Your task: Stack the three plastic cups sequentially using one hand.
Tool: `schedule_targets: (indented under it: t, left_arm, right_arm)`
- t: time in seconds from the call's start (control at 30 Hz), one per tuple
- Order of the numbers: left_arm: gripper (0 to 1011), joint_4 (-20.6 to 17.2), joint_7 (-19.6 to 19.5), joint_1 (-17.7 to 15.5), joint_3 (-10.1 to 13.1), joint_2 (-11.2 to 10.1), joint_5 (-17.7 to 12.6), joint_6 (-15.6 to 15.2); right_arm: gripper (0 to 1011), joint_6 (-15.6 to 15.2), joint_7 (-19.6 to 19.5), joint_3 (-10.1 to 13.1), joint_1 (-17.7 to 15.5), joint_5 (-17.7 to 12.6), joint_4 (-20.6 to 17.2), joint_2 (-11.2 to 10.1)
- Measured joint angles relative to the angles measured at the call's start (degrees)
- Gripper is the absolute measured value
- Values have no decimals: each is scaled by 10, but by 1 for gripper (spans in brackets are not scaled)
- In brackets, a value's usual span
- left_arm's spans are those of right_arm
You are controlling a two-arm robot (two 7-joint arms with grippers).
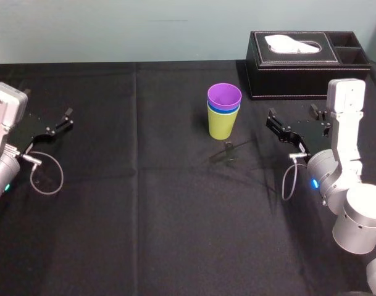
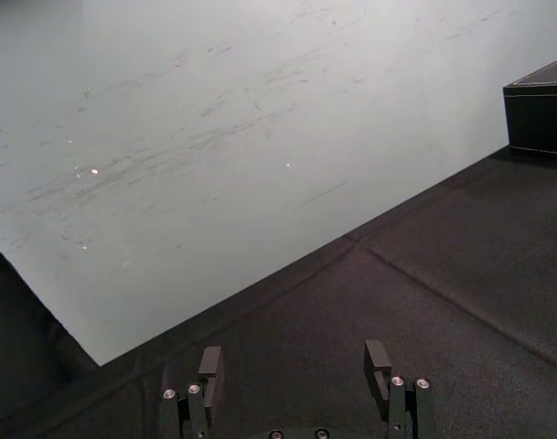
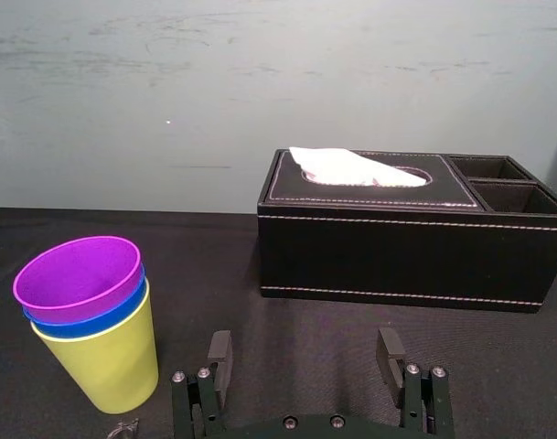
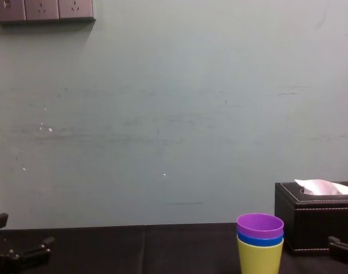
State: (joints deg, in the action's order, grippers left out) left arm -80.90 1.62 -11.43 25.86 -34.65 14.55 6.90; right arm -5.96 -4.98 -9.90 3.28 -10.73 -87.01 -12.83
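The three plastic cups stand nested upright at the table's middle: the purple cup [image 1: 224, 95] sits inside the blue cup [image 1: 225, 109], which sits inside the yellow-green cup [image 1: 221, 126]. In the right wrist view the purple cup [image 3: 77, 273] tops the blue cup [image 3: 91, 317] and the yellow-green cup [image 3: 109, 366]. My right gripper [image 1: 291, 117] hovers open and empty to the right of the stack, a short gap away, with its fingers [image 3: 220, 352] spread wide. Far left, my left gripper [image 1: 65, 120] rests open with nothing in it.
A black tissue box [image 1: 299, 61] with a side tray stands behind the right gripper, near the table's back edge. A small dark object [image 1: 228, 152] lies on the black cloth just in front of the stack. A pale wall [image 4: 174, 114] rises behind the table.
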Motion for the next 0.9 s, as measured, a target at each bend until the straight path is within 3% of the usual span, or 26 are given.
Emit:
schedule_targets:
  t: [0.9]
  left_arm:
    - [1010,0,0,0,0,0,0,0]
  right_arm:
    - [1000,0,0,0,0,0,0,0]
